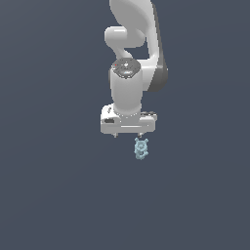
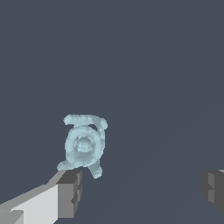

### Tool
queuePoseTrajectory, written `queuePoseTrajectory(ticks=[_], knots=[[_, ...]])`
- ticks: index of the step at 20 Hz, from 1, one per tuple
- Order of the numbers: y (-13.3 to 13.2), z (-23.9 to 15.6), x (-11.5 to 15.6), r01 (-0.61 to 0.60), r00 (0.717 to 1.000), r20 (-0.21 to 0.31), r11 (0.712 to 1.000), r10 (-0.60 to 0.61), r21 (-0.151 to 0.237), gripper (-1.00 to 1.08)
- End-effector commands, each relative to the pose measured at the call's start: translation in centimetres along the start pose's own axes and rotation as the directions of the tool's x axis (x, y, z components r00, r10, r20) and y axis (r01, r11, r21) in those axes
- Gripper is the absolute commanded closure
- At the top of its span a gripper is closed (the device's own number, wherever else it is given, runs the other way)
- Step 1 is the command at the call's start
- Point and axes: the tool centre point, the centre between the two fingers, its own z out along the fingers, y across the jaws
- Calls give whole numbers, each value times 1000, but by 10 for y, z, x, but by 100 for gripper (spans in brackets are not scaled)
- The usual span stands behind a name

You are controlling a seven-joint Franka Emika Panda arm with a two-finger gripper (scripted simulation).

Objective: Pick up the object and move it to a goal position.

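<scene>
The object [image 1: 141, 148] is a tiny pale light-blue knobbly figurine lying on the dark grey floor, just in front of my white gripper [image 1: 127, 135] and slightly toward the exterior view's right of its middle. In the wrist view the object [image 2: 83, 143] lies close to one grey fingertip [image 2: 70, 192], apart from it and not between the fingers. The other fingertip [image 2: 213, 189] stands far off at the frame's edge. The gripper [image 2: 141, 191] is open with nothing held.
The white arm [image 1: 134, 58] rises behind the gripper at the top of the exterior view. A plain dark grey floor [image 1: 58, 195] surrounds everything.
</scene>
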Motion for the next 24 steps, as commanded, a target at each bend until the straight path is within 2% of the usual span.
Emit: queuePoseTrajectory(ticks=[1, 12, 24], knots=[[0, 0, 0, 0, 1000, 0, 1000, 0, 0, -92], [-21, 1, 3, 39, 999, 2, 999, -39, -4, -92], [-31, 16, 3, -4, 1000, 7, 1000, 4, -10, -92]])
